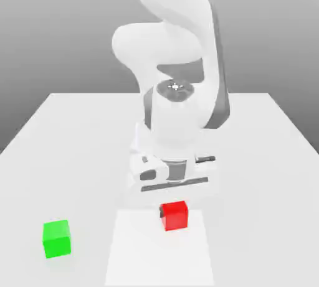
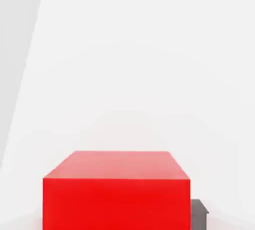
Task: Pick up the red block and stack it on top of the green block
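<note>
Sitting on the white worktop (image 1: 75, 142) near its front edge: the red block (image 1: 174, 215), directly below the end effector (image 1: 173, 187), which is hanging low over it. Resting well apart toward the exterior view's left: the green block (image 1: 57, 238). Looming large in the hand view: the red block (image 2: 117, 194), a dark finger (image 2: 199, 213) peeking beside one lower corner. Cannot tell whether spread or pinching.

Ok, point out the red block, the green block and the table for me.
red block (image 1: 175, 216), exterior view, on its front face.
red block (image 2: 117, 201), hand view, on the face toward the camera.
green block (image 1: 57, 239), exterior view, on its front face.
table (image 1: 261, 174), exterior view, on bare white top.
</note>
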Robot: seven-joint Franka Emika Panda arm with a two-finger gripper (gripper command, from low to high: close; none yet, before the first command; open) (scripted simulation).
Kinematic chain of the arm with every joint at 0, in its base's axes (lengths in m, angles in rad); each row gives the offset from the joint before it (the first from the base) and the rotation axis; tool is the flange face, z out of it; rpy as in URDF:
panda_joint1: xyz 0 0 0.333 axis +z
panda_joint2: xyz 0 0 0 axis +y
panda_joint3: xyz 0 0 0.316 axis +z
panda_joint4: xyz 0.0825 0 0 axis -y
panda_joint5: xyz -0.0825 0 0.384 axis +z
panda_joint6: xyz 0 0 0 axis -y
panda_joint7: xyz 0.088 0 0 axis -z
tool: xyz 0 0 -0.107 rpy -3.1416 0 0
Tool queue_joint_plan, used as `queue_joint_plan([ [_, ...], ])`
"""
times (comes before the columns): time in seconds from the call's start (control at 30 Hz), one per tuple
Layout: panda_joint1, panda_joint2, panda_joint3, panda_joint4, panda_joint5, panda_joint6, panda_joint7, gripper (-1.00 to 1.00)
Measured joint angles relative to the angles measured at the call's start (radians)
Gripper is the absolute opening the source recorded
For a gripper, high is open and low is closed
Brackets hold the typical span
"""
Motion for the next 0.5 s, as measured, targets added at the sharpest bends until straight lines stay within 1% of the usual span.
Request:
queue_joint_plan([
  [0.1,0.007,-0.107,-0.008,-0.015,-0.005,-0.092,0.004,-1.0],
  [0.17,-0.029,-0.128,-0.025,0.004,-0.01,-0.132,0.053,-1.0],
  [0.5,-0.265,-0.061,-0.133,0.201,-0.006,-0.261,0.429,-1.0],
])
